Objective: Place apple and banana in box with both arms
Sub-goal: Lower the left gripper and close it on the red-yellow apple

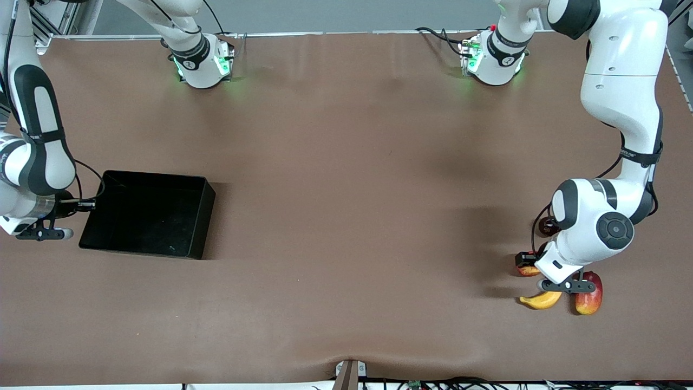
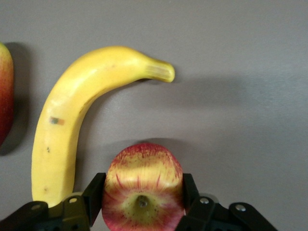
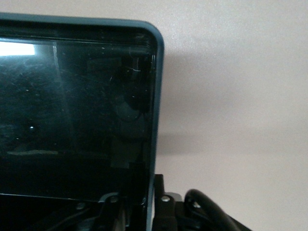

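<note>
You have two big white arms with black bands, thin black cables, and green lights at the bases.

Your surface looks like a matt brown sheet, smooth apart from a few shallow ripples. On it, the box reads as black plastic with glossy walls that catch a bright reflection in the right wrist view; its floor shows fine dust specks and faint scuffs. The apple has a smooth, slightly waxy skin, red streaked over yellow, with a dull dimple at the stem. Just beside the apple, the banana has a smooth, satin yellow peel with small dark flecks. The left tool looks like matt black plastic with small metal screws, its fingers pressed against the apple's sides. You see glossy white arm shells.
</note>
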Robot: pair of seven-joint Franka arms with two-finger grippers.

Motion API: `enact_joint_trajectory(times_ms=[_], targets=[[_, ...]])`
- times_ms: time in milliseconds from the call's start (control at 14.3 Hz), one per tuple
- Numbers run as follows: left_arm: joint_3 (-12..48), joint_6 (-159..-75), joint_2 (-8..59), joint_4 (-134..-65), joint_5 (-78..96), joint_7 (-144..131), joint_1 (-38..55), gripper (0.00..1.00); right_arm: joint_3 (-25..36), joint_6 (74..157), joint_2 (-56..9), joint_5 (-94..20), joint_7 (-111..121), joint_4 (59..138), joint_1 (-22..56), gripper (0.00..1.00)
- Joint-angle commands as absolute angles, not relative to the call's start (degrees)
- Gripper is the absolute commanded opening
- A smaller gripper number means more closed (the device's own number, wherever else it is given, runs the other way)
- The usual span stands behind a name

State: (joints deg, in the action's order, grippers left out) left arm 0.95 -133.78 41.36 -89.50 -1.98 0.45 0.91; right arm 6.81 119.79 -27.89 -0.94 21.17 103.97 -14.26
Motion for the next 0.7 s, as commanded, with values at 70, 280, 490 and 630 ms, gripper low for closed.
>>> enact_joint_trajectory(times_ms=[70,280,490,630], targets=[[1.14,-123.44,33.25,-90.87,-2.99,-0.09,1.84,0.00,6.15,120.59,-26.98,-1.76,23.29,105.03,-15.55,0.00],[2.63,-117.08,27.96,-90.88,-2.99,-1.48,1.85,0.00,6.15,120.50,-26.98,-1.93,23.38,104.68,-15.64,0.00],[4.30,-115.05,24.62,-90.35,-2.99,-3.08,1.93,0.00,6.15,119.89,-26.81,-2.28,22.86,103.89,-15.64,0.00],[6.23,-114.87,23.03,-90.35,-2.81,-3.51,1.85,0.00,6.15,116.66,-26.46,-4.56,22.68,101.00,-15.38,0.00]])
